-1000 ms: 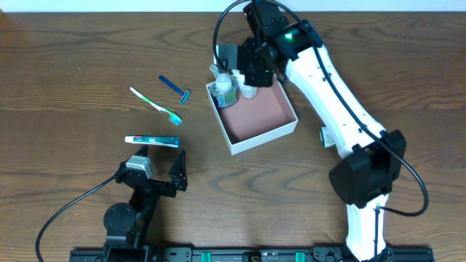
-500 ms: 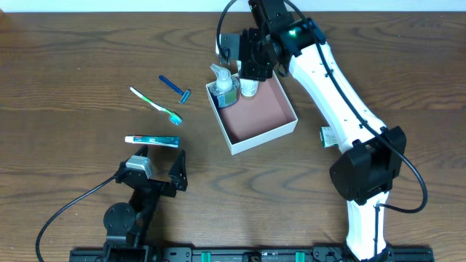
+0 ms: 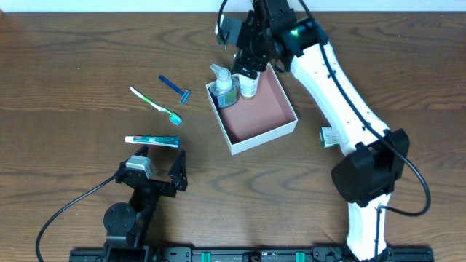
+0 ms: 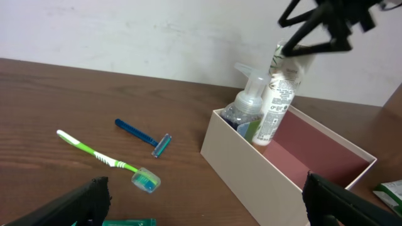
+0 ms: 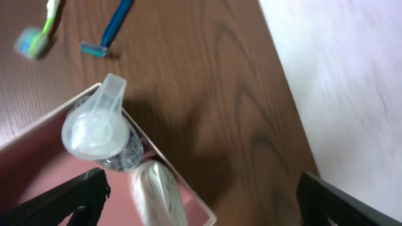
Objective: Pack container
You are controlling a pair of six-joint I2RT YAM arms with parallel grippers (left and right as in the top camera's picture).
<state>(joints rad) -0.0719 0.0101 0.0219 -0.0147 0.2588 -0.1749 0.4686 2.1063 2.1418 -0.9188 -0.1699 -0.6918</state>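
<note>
The container (image 3: pixel 271 134) is a shallow white box with a pink inside, right of the table's centre. In its far-left corner a clear pump bottle (image 3: pixel 224 86) stands with a white tube (image 3: pixel 249 86) leaning beside it. My right gripper (image 3: pixel 242 49) hovers open just above the tube, holding nothing. Its wrist view looks down on the pump bottle (image 5: pixel 97 129) and the tube (image 5: pixel 157 191), which lies below the wide-apart fingers. My left gripper (image 3: pixel 156 175) rests open at the near left. It faces the container (image 4: pixel 251 163) from a distance.
A green toothbrush (image 3: pixel 156 106), a blue razor (image 3: pixel 175 89) and a toothpaste tube (image 3: pixel 151 140) lie on the table left of the container. A small packet (image 3: pixel 328 136) lies to its right, partly under the right arm.
My right gripper has opened and let go of the white tube, then lifted a little away. The tube now stands in the container beside the pump bottle. The left arm is unmoved.
</note>
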